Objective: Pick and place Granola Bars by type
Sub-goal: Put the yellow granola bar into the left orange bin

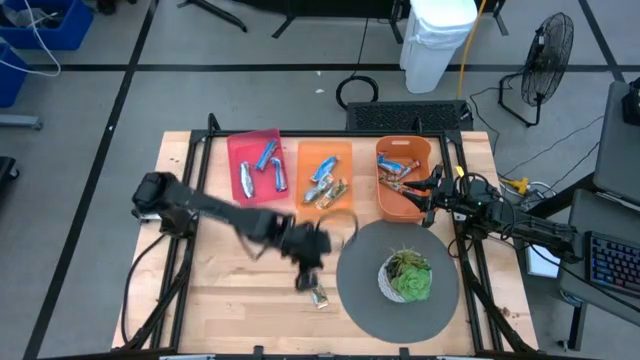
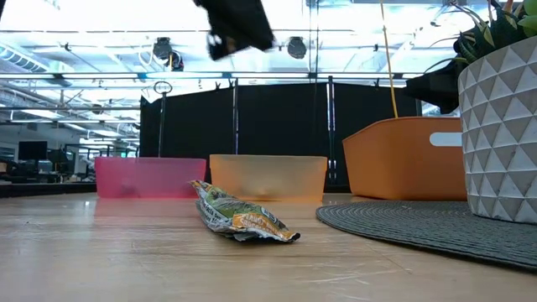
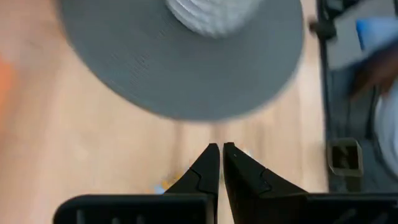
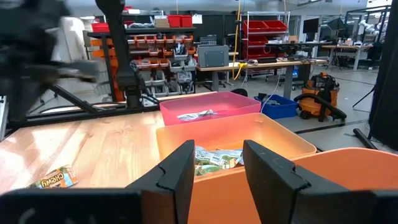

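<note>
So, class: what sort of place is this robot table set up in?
Most likely a workshop or robotics lab, not a home: shelving with red parts bins, workbenches carrying equipment, a shop vacuum on the floor, and a standing fan.

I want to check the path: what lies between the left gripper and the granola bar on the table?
Nothing: in the high view the left gripper hangs over the loose granola bar, only bare wooden table around it.

My left wrist view is motion-blurred; the grey mat [image 3: 180,68] is smeared and the pot on it cut off. In the low view, the pink tray [image 2: 151,178] hides its contents. The bar label beside the mat is partly readable.
</note>
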